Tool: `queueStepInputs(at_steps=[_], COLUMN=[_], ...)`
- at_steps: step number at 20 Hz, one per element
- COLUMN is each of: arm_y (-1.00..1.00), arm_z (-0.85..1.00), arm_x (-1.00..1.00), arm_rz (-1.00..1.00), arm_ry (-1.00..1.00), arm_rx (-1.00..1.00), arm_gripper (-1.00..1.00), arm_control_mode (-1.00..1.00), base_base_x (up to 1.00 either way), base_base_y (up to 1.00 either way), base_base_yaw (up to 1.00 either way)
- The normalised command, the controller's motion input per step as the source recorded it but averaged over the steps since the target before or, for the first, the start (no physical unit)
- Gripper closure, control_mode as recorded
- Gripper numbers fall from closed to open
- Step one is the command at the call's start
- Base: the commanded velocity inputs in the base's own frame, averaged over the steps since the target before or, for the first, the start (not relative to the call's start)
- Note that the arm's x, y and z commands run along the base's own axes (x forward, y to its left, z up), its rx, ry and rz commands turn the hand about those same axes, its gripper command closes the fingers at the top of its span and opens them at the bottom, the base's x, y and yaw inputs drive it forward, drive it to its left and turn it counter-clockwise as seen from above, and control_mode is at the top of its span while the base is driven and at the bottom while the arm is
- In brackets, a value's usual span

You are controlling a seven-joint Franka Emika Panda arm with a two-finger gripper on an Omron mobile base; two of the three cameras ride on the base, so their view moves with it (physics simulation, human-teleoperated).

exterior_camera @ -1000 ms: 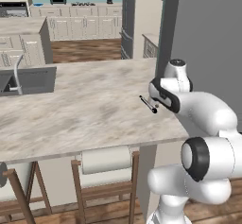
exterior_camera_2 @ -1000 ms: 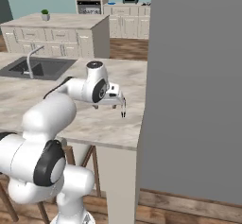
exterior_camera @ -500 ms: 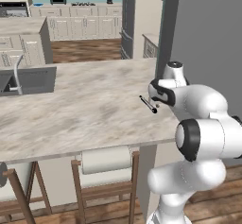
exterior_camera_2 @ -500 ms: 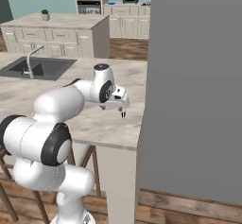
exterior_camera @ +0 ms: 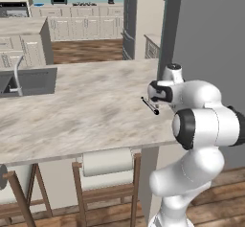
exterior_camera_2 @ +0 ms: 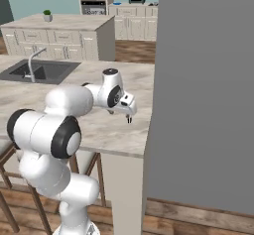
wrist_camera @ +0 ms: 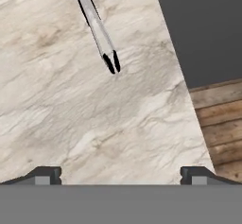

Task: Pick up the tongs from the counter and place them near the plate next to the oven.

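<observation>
the thin dark tongs with grey arms and 2 black tips (wrist_camera: 97,25) lie flat on the wide beige-grey marbled stone counter (wrist_camera: 61,119), ahead of the gripper (wrist_camera: 121,173) and a little to its left in the hand view, apart from it. the gripper's 2 dark fingertips (wrist_camera: 45,175) stand spread wide with nothing between them, hovering over bare stone near the counter's right edge. in the left base view the tongs (exterior_camera: 150,106) rest just beside the white arm's wrist (exterior_camera: 162,91).

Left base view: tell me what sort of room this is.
A rendered home kitchen, most likely: a marbled island counter with an inset sink and faucet, stools tucked beneath, and white cabinets beyond.
</observation>
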Motion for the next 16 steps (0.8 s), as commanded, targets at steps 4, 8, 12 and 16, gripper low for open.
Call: queueStepInputs(at_steps=[4,8,12,16], arm_y=[0.0,0.0,0.0,-0.01], arm_z=[-0.28,-0.29,-0.28,-0.26], arm_x=[0.41,0.4,0.4,0.4], arm_rz=[0.0,0.0,0.0,-0.01], arm_ry=[0.0,0.0,0.0,0.0], arm_rx=[0.02,0.01,0.01,0.0], arm_gripper=[-1.0,-1.0,-1.0,-1.0], arm_control_mode=[-1.0,-1.0,-1.0,-1.0], base_base_x=[0.0,0.0,0.0,0.0], base_base_y=[0.0,0.0,0.0,0.0], base_base_yaw=[0.0,0.0,0.0,0.0])
